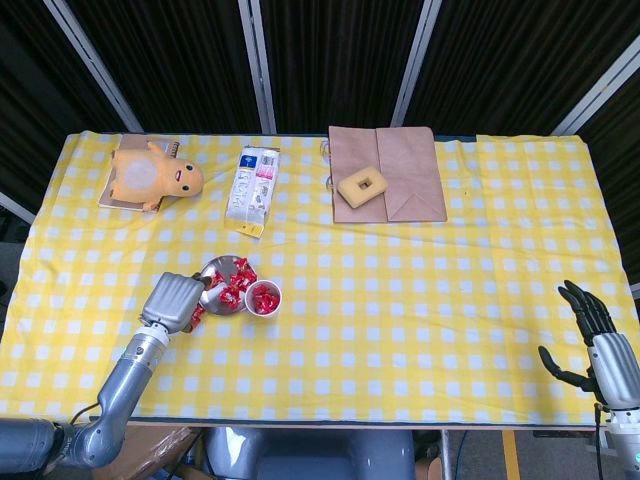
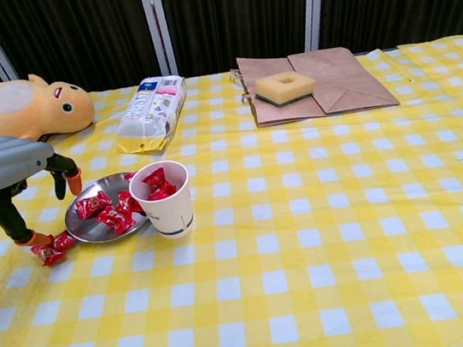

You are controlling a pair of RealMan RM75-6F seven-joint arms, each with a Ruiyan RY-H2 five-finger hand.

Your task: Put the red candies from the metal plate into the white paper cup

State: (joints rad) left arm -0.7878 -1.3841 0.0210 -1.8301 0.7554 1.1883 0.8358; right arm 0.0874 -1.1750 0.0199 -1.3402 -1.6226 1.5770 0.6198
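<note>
Yellow checked cloth spread over counter (image 1: 420,300), black curtains behind. Metal plate (image 2: 84,228) with red candies (image 2: 109,210) seen touching white paper cup (image 2: 166,198); more candies heaped inside cup. Two candies (image 2: 52,247) left on cloth beside plate. Left hand (image 2: 7,170) held low by those, fingers (image 2: 67,181) spread, nothing gripped. Right hand (image 1: 596,336) at near counter edge, fingers apart, empty.

Red wrapped candies (image 2: 109,211) scattered on a round metal plate (image 2: 82,230), a couple more on the cloth just left. Upright white paper cup (image 2: 168,205) touching the plate's right rim, candies inside.
</note>
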